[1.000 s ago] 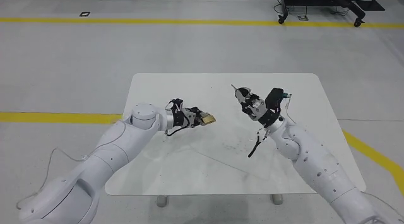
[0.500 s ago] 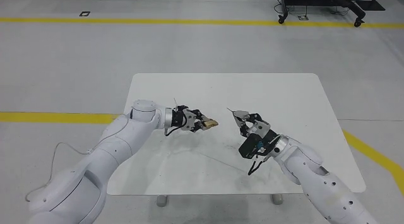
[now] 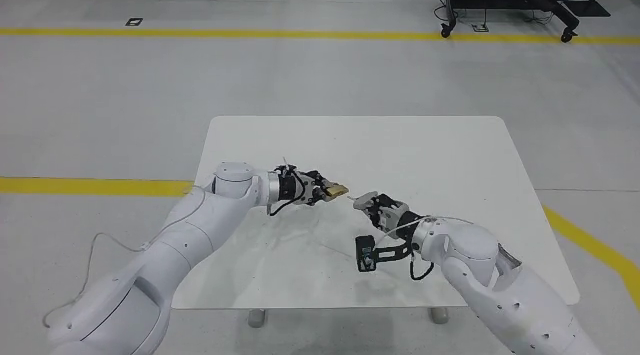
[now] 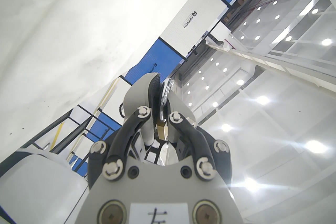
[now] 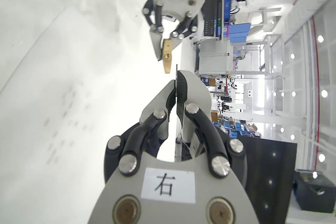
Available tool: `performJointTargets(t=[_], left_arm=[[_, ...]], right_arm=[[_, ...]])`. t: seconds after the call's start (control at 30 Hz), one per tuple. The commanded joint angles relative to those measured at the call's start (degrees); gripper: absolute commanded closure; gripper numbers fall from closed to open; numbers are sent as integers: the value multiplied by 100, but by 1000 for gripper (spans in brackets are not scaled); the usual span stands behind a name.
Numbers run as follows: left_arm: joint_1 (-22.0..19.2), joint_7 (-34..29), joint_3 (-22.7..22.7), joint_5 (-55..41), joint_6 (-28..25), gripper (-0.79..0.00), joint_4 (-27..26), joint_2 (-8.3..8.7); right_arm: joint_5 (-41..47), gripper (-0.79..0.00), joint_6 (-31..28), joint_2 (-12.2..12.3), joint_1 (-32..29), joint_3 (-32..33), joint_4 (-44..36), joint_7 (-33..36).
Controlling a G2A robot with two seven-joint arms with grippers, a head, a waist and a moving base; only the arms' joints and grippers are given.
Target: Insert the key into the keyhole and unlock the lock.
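A small brass padlock [image 3: 336,191] is held above the middle of the white table, with my left gripper [image 3: 322,191] shut on it. In the left wrist view its silver shackle [image 4: 166,89] and brass body [image 4: 162,131] sit between the fingers. My right gripper [image 3: 366,202] is just right of the lock, shut on the key. In the right wrist view the key's thin blade [image 5: 176,72] sticks out past the right gripper [image 5: 177,81] and points at the end of the padlock [image 5: 167,57]. The tip is very close to the lock; I cannot tell if they touch.
The white table [image 3: 450,145] is bare around both arms. A black cable and the wrist camera block [image 3: 366,253] hang under the right forearm, near the table's front edge [image 3: 300,305].
My right gripper with the key has swung from the back right of the table forward and left, up to the lock. My left gripper with the lock has shifted slightly right.
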Motion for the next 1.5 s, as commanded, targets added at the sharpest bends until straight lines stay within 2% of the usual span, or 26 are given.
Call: performJointTargets(t=[0.0,0.2,0.57,0.97,1.47], left_arm=[[29,173,-52,44,-19,0,-43,-1],[114,502,-180,280,-54,0,-204,12],[253,577,-324,604,74,0,-399,8],[324,462,-495,805,187,0,-425,-15],[393,249,-635,1058,149,0,-455,-55]], right_arm=[[-163,0,-325,15,-86,30,-235,259],[-221,0,-679,-45,-104,-139,-508,890],[647,0,-676,-453,674,-911,21,2004],[1160,0,-785,-675,1072,-1070,483,2509],[1083,0,-795,-813,1185,-1264,591,2630]])
